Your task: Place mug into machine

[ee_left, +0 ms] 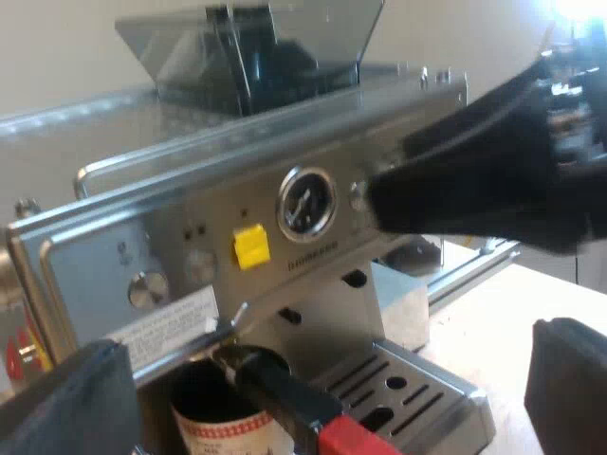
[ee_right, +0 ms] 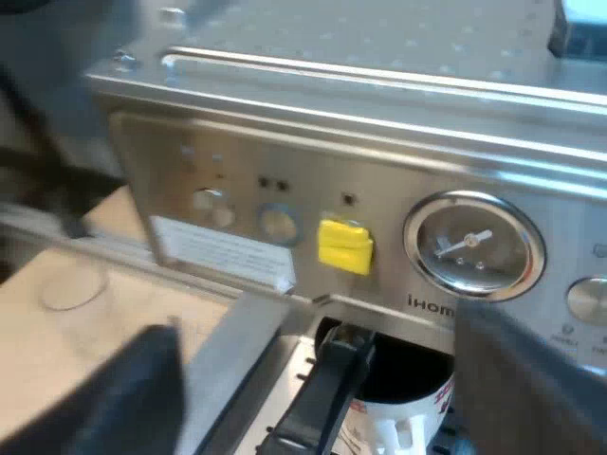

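Mug [ee_left: 223,417] standing on the drip tray [ee_left: 417,389] of the espresso machine [ee_left: 190,218], under the locked-in holder [ee_left: 285,393]; my left gripper [ee_left: 318,389] and right gripper [ee_right: 327,389] both have fingers spread and hold nothing, so I judge the placing done, with only backing away left.

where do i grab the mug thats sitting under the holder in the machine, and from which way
Grip the mug by its side wall, low down, coming in level from the open front of the espresso machine. The handle of the holder crosses over the mug's rim and the machine's head overhangs it, so a grip from above looks blocked.
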You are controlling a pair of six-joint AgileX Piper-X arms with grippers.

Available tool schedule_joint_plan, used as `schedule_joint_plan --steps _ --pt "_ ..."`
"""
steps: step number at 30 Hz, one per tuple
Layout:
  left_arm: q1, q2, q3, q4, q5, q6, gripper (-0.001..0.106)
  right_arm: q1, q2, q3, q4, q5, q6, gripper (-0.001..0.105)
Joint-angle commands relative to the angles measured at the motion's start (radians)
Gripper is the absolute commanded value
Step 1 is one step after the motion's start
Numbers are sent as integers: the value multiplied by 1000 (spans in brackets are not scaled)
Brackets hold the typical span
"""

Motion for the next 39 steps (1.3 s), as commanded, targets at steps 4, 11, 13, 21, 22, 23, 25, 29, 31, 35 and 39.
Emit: schedule_joint_plan --steps 4,11,13,21,22,23,25,29,31,35,39 --pt "-1 217 -201 52 -47 -69 84 -7 -152 -13 167 -32 -87 67" --pt "114 430 -391 119 -39 -164 84 -209 -312 -26 370 -235 -68 67" --pt "150 467 -427 123 -24 -175 84 -267 -336 -27 403 -289 -58 67" --pt "334 560 -514 172 -26 -173 84 -711 -426 -25 583 -533 -44 67" --pt "366 559 -514 184 -34 -171 84 -768 -431 -23 594 -562 -46 67" --pt "393 559 -514 193 -46 -162 84 -835 -437 -19 600 -594 -55 67" --pt "442 559 -514 210 -73 -134 84 -932 -448 -13 605 -648 -75 67" --pt "501 546 -514 255 -120 -73 84 -1081 -473 10 605 -724 -104 67" --pt "501 531 -514 284 -139 -57 84 -1153 -504 30 611 -732 -125 67" --pt "457 450 -509 356 -213 -23 84 -1208 -614 82 636 -732 -185 67" --pt "432 406 -498 389 -223 -13 84 -1209 -736 127 651 -729 -182 67"
